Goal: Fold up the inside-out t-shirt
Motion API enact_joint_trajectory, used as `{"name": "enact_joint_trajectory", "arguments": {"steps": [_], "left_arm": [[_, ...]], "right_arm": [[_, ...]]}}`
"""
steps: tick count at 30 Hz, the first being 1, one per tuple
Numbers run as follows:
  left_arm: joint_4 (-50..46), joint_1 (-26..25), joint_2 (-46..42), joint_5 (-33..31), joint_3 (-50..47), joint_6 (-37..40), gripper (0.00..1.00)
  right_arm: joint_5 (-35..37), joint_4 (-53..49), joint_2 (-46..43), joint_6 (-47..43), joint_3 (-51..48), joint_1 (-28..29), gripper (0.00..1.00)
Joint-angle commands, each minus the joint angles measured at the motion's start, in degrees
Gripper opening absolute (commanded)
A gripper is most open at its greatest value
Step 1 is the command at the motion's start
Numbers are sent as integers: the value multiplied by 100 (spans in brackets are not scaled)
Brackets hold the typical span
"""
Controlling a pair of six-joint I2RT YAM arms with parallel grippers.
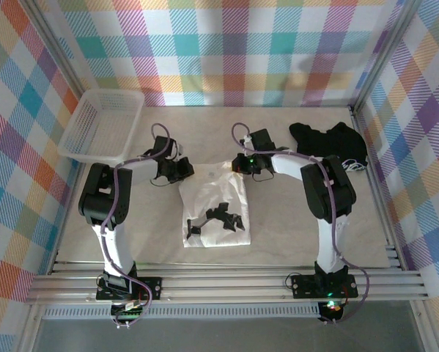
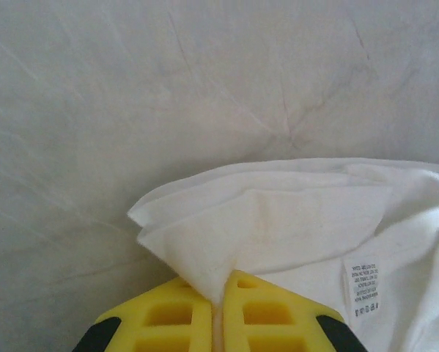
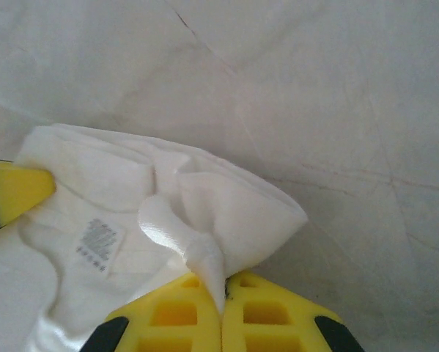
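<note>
**Both claws clamped on white tee's far corners, fold set to begin**

From my remote desk: the inside-out t-shirt lies mid-table btwn the two arms as a rough rectangle, near hem toward the bases. Dark shapes mark its lower half, poss. a print showing through; the top cam is too coarse to say.

At the shirt's far-left corner, the left gripper is pressed together on a bunched point of cloth. Several layers feed in btwn the yellow fingers, and a care label sits just beside, to the right. At the far-right corner, the right gripper is likewise pinching a twist of fabric at its closed tips.

My read on doing this well:

- Raise both corners together and level, only high enough for the far edge to clear the cloth under it.
- Hold the edge lightly taut so it doesn't sag in the middle.
- Carry it straight toward the near hem w/o letting one side lead.
- Lay it down corner on corner before I let go.

The bunched pinches may drag extra layers, so I'd go slowly.

Further back, the black t-shirt and the basket sit well apart from the work.
</note>
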Motion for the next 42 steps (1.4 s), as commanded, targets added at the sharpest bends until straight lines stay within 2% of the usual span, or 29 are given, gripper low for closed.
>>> {"name": "enact_joint_trajectory", "arguments": {"steps": [1,7,11,19,23,26,32,37,40,42], "left_arm": [[294,176,-285,219,87,-36,0],[393,207,-248,321,601,-140,0],[342,251,-219,298,1191,-137,0],[-287,339,99,413,3506,29,0],[-304,333,-71,545,3912,123,0],[-93,289,-338,715,3443,139,0],[808,11,-1234,884,1246,-28,0],[990,-663,-2222,819,-458,-168,0],[967,-1106,-2620,693,-1050,-293,0],[880,-1210,-2705,576,-1181,-431,0]], "right_arm": [[-289,706,-423,58,-125,-126,0],[-476,1140,-464,77,181,-208,0],[-493,998,-335,-112,836,-279,0],[-684,537,-132,-594,2707,-630,0],[-951,374,-295,-1006,3070,-650,0],[-1144,545,-578,-1144,2560,-655,0],[-1416,1357,-1519,-781,215,-624,0],[-1235,1510,-2661,-252,-1818,-558,0],[-1079,1245,-3174,-41,-2515,-544,0],[-946,1040,-3366,-13,-2712,-537,0]]}}
